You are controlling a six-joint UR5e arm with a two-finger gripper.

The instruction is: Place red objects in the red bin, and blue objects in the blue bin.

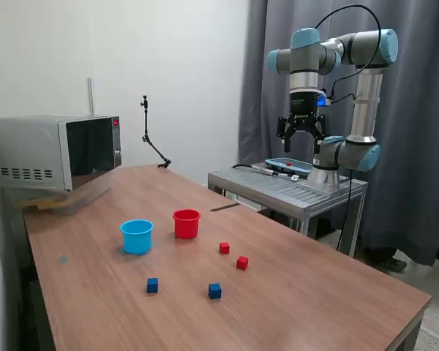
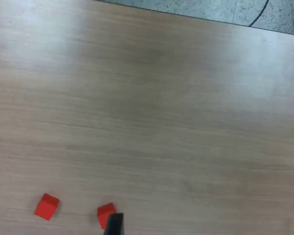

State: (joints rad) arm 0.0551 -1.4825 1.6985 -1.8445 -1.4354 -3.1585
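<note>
One wood table (image 1: pixel 293 292) carries the microwave, cups and cubes. Microwave (image 1: pixel 55 152) sits at its far corner on the exterior view's left. Robot arm (image 1: pixel 336 55) stands on a metal stand (image 1: pixel 289 186) beyond the table's far edge, w/ gripper (image 1: pixel 301 134) raised well above the surface, jaws apart, holding nothing. Blue cup (image 1: pixel 137 236) and red cup (image 1: pixel 186 224) stand upright, side by side near the table's middle, not touching. Two red cubes (image 1: pixel 224 248) (image 1: pixel 242 262) lie close together, toward the right edge from the red cup; both show in wrist view (image 2: pixel 47 206) (image 2: pixel 106 214). Two blue cubes (image 1: pixel 152 285) (image 1: pixel 215 291) lie nearer the front edge, apart from each other. All 4 cubes are outside the cups.
</note>
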